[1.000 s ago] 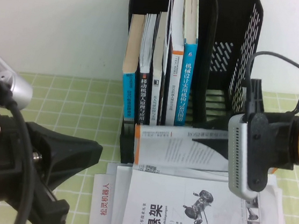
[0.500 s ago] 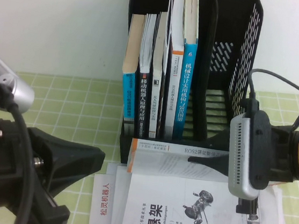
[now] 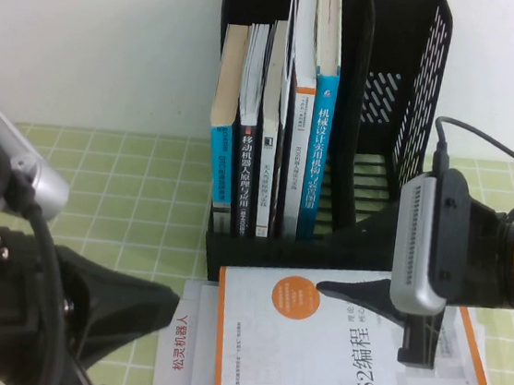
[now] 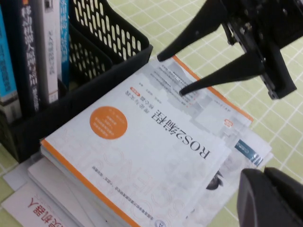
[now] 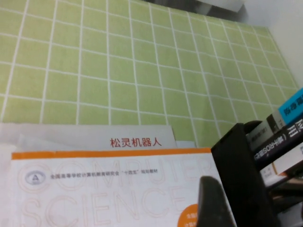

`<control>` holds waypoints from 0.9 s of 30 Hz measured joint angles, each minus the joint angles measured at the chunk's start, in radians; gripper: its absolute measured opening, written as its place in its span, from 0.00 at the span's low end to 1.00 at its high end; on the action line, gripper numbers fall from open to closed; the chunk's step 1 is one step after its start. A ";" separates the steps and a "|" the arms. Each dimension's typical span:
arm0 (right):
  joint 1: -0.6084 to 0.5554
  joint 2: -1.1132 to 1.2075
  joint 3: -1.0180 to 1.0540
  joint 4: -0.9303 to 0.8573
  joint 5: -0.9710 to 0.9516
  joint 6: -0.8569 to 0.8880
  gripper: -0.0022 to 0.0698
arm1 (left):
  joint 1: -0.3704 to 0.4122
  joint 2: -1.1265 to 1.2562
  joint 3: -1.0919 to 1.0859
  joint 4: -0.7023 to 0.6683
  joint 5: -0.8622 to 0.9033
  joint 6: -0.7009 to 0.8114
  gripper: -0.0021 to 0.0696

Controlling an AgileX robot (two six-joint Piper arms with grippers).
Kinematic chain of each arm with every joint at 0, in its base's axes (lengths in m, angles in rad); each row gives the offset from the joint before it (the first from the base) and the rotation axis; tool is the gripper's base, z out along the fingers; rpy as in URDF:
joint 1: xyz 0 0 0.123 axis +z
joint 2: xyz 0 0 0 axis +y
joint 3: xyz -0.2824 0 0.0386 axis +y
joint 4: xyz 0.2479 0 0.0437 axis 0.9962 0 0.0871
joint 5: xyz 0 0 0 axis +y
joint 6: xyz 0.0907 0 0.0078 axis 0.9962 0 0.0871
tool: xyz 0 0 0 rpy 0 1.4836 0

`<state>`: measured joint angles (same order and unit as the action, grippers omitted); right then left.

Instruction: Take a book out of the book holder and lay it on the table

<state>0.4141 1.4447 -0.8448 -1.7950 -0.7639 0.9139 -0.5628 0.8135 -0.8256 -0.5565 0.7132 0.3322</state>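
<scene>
The black book holder (image 3: 419, 90) stands at the back with several books (image 3: 272, 139) upright in its left slots; its right slots are empty. A white book with an orange circle on its cover (image 3: 330, 368) lies flat, cover up, on a stack of books in front of the holder; it also shows in the left wrist view (image 4: 142, 142) and the right wrist view (image 5: 94, 189). My right gripper (image 3: 328, 264) is open just over the book's far edge, its fingers spread in the left wrist view (image 4: 170, 74). My left gripper (image 4: 270, 194) is shut and empty, well above the table at the front left.
Under the white book lie other books and a booklet with red lettering (image 3: 178, 355). The green checked mat (image 3: 127, 187) covers the table to the left of the holder. A white wall rises behind.
The white book has gone from tilted on edge in the right gripper to lying flat on the stack. The right gripper now stands open. The left arm sank slightly.
</scene>
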 joint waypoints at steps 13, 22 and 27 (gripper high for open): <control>0.000 -0.039 -0.038 0.001 -0.086 0.210 0.43 | 0.000 -0.011 0.000 -0.064 0.003 0.022 0.03; 0.000 -0.248 -0.153 0.018 0.539 0.064 0.05 | 0.000 -0.153 0.000 -0.032 -0.246 0.098 0.03; 0.000 -0.330 -0.158 0.291 1.023 -0.088 0.03 | 0.000 -0.233 0.000 0.150 -0.365 0.098 0.03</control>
<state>0.4141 1.1145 -1.0025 -1.5038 0.2588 0.8258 -0.5628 0.5800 -0.8256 -0.4064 0.3478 0.4300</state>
